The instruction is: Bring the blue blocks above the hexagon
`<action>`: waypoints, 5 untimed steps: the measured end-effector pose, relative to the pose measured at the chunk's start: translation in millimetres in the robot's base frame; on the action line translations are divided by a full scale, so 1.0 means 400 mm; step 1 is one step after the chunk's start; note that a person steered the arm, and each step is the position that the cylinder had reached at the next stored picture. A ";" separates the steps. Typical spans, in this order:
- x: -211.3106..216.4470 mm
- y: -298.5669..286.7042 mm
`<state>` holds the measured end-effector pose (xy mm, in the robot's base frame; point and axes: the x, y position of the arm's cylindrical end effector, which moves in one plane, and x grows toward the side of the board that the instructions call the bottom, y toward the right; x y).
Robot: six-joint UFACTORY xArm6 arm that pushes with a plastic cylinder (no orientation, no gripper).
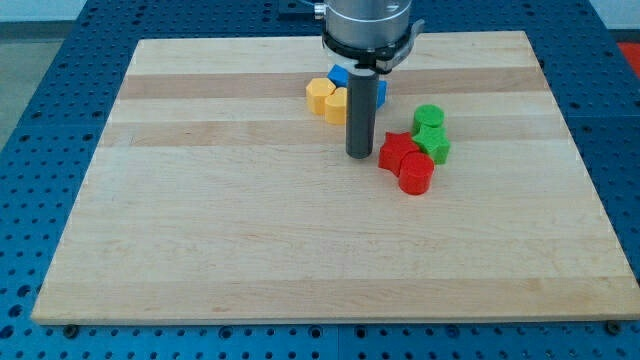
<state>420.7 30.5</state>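
Note:
My rod comes down from the view's top and my tip (359, 156) rests on the board just left of the red blocks. A blue block (338, 76) peeks out left of the rod near the view's top; another blue piece (382, 89) shows at the rod's right edge, its shape hidden. Two yellow blocks sit below-left of them: a yellow one (319, 94), maybe a hexagon, and a second yellow block (335, 105) touching it. My tip is below the blue and yellow blocks, apart from them.
A red star-like block (398, 151) and a red cylinder (416, 173) lie right of my tip. A green cylinder (428, 117) and a green block (434, 143) sit beside them. The wooden board (200, 220) lies on a blue perforated table.

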 end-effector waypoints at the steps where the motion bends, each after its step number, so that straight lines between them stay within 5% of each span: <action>1: -0.002 0.000; 5: -0.150 0.104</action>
<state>360.9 72.2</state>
